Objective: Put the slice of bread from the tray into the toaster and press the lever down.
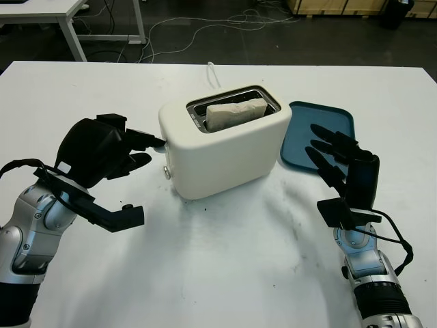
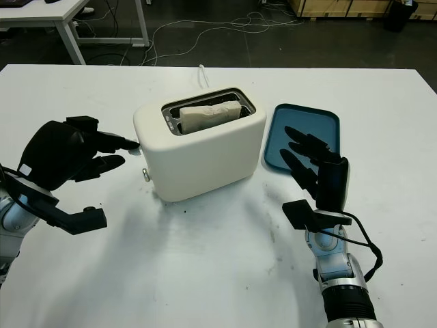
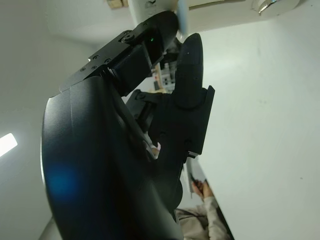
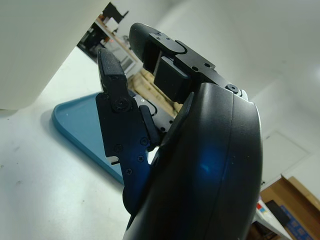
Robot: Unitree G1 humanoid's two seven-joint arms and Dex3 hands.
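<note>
Bread slice [image 1: 235, 113] sits upright in the slot of toaster [image 1: 225, 147], mid-tabletop [image 1: 225, 273]. Left hand [image 1: 102, 154] mostly closed, fingers [image 1: 151, 142] at the toaster's left-end lever. Right hand [image 1: 341, 164] open, holding nothing, over the near edge of blue tray [image 1: 321, 133].

You've got a cream-white toaster [image 1: 225, 147] with a dark metal-rimmed slot and a pale off-white slice of bread [image 1: 235, 113] in it. Right of the toaster: plain teal-blue tray [image 1: 321, 137], no pattern. Table [image 1: 225, 273] is white with small dark scuff specks in front of the toaster. Left hand [image 1: 102, 154] and right hand [image 1: 341, 160] are both matte black on silver-grey forearms.
</note>
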